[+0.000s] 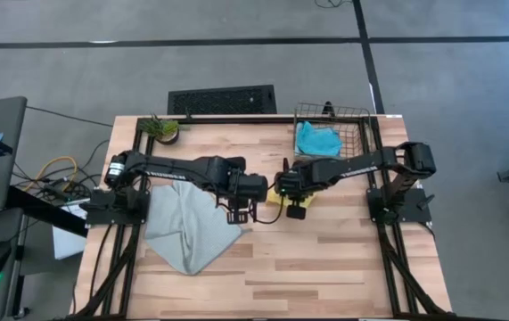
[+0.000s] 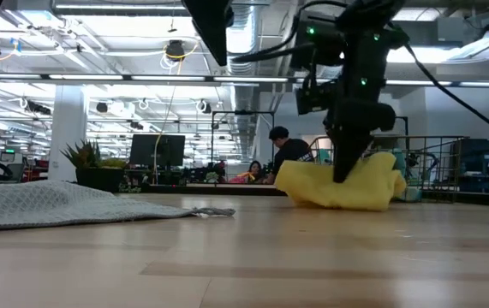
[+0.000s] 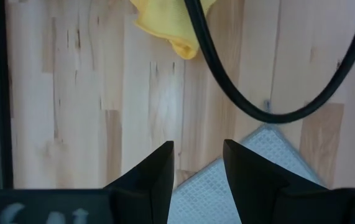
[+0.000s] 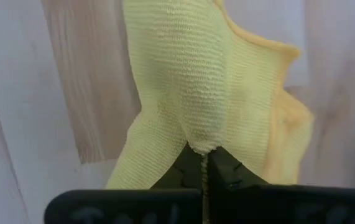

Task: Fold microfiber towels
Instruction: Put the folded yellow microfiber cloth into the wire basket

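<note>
A: High view first, where is the yellow towel (image 1: 276, 194)?
B: Near the table's middle, bunched between the two wrists. The right gripper (image 4: 203, 163) has its jaws clamped on a pinch of it; in the low view the cloth (image 2: 340, 184) sags in a crumpled heap under that gripper, so I can't name a long axis.
A: And the grey-green towel (image 1: 183, 227)?
B: Spread flat between eight and nine o'clock of the yellow one, its long axis running roughly from eleven to five. One corner (image 3: 264, 134) pointing toward the yellow cloth lies ahead of the left gripper (image 3: 198, 158), whose jaws stand apart, holding nothing.
A: Anything else?
B: A cyan-blue towel (image 1: 316, 139) sits in the wire mesh basket (image 1: 354, 114) at one o'clock; a potted plant (image 1: 161, 128) stands at eleven.
</note>
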